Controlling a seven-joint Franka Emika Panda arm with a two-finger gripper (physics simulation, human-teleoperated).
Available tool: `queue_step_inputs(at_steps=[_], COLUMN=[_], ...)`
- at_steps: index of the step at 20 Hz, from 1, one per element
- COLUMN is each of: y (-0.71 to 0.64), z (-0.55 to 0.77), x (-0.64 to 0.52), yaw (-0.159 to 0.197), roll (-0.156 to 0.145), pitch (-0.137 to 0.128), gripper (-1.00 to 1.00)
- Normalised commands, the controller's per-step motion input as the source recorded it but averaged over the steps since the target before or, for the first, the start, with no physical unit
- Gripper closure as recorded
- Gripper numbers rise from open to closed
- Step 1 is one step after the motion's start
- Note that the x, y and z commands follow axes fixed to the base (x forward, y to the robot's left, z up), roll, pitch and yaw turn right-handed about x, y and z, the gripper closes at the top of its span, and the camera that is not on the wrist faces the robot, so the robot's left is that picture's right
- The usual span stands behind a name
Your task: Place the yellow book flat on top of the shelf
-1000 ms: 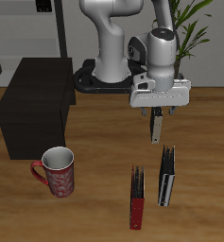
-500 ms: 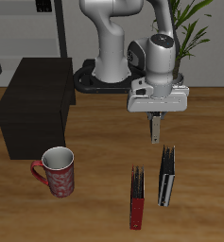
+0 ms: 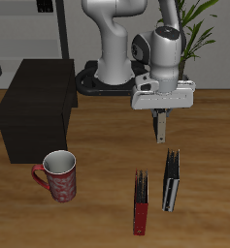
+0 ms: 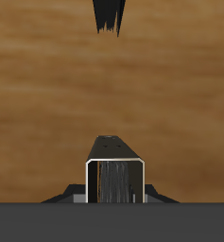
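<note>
1. The gripper [image 3: 161, 141] hangs above the table with its fingers closed on the yellow book; the wrist view shows the book between them
2. The yellow book [image 3: 171, 181], as I take the pale-covered, dark-spined one to be, is held upright in the gripper, just off the table, well apart from the shelf [image 3: 34, 102] and no nearer the table's front edge than the shelf is. Its upper end shows in the wrist view [image 4: 109, 14]
3. Progress, as judged: the lift has begun. The book is grasped and just lifted, and the shelf top is bare. Carrying, laying the book flat and releasing it all remain
4. A red book [image 3: 140, 203] stands well in front of the yellow book. A red patterned mug [image 3: 58, 176] stands near the shelf's front
5. The table [image 3: 97, 155] is flat, wood-grained
6. Beyond the shelf rises a thin grey rack [image 3: 58, 29]; a green plant [image 3: 199, 24] stands behind the robot, far from the shelf
</note>
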Motion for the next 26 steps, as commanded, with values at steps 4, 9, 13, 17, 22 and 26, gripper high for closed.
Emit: queue_step_inputs(at_steps=[4, 9, 13, 17, 22, 26], y=[-0.14, -0.32, -0.29, -0.34, -0.29, -0.35], z=[0.47, 0.66, 0.47, 0.51, 0.33, 0.42], x=[-0.03, 0.08, 0.09, 0.04, 0.02, 0.0], yaw=[0.047, 0.069, 0.045, 0.054, 0.012, 0.032], roll=[-0.014, -0.049, -0.031, -0.087, -0.08, -0.126], pitch=[-0.056, -0.069, -0.006, -0.066, -0.011, -0.06], gripper=[1.0, 1.0, 1.0, 1.0, 1.0, 1.0])
